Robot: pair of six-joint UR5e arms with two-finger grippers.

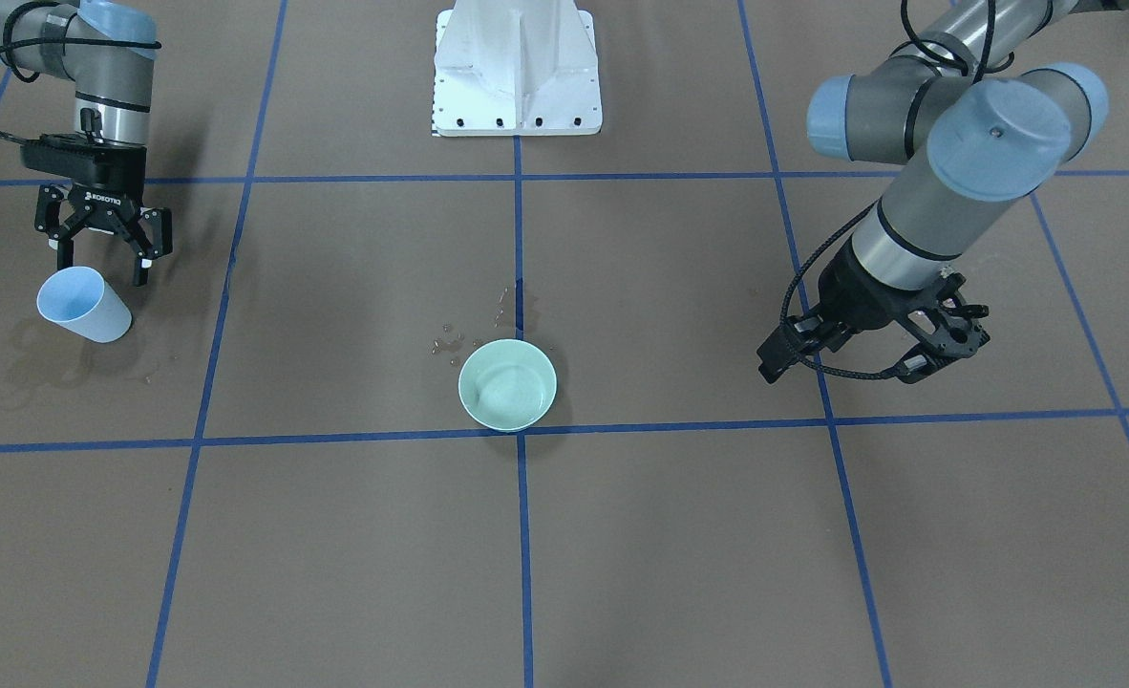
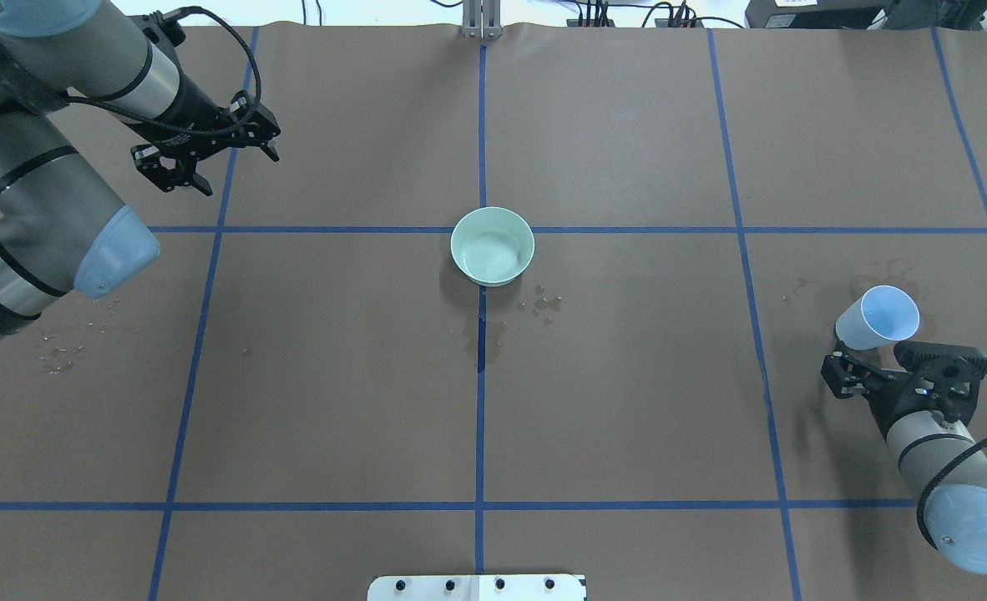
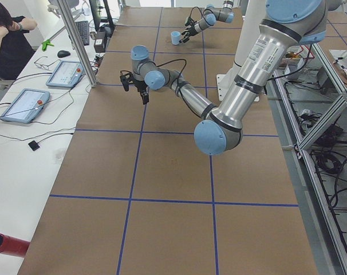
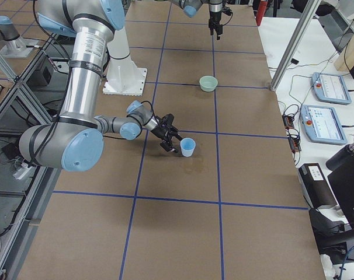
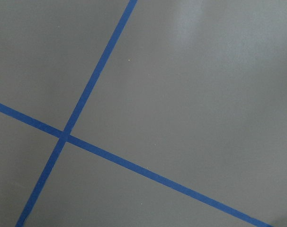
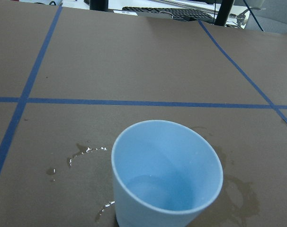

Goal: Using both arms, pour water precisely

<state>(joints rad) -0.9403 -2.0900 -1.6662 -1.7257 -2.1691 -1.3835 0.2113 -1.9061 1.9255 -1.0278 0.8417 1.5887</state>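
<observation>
Reading the water [image 6: 155, 190] first: I see a thin glossy layer of it in the bottom of the light blue cup [image 6: 167, 142], and more sheen inside the pale green bowl [image 2: 455, 242] at the middle of the desk [image 2: 627, 401]. A few drops [image 2: 545, 302] lie on the brown covering just beside the bowl, on the robot's side of it. Wet patches [image 6: 82, 152] mark the desk around the cup's foot.

The cup stands upright on the robot's right, well apart from the bowl. The right jaws sit just behind it, spread wide and gripping nothing. In the front-facing view one of the fingertips [image 1: 61, 250] shows right at the cup's rim, and I cannot tell whether it touches. My right wrist camera shows the cup close ahead with no finger in the picture. So the cup's water lies just in front of the right jaws.

The right arm [image 2: 953, 492] reaches in low from the desk's right edge. The left arm [image 2: 34, 192] is over on the other side. The left jaws hover above a crossing of blue tape lines [image 5: 64, 136], parted with nothing in them, well apart from both bowl and cup.
</observation>
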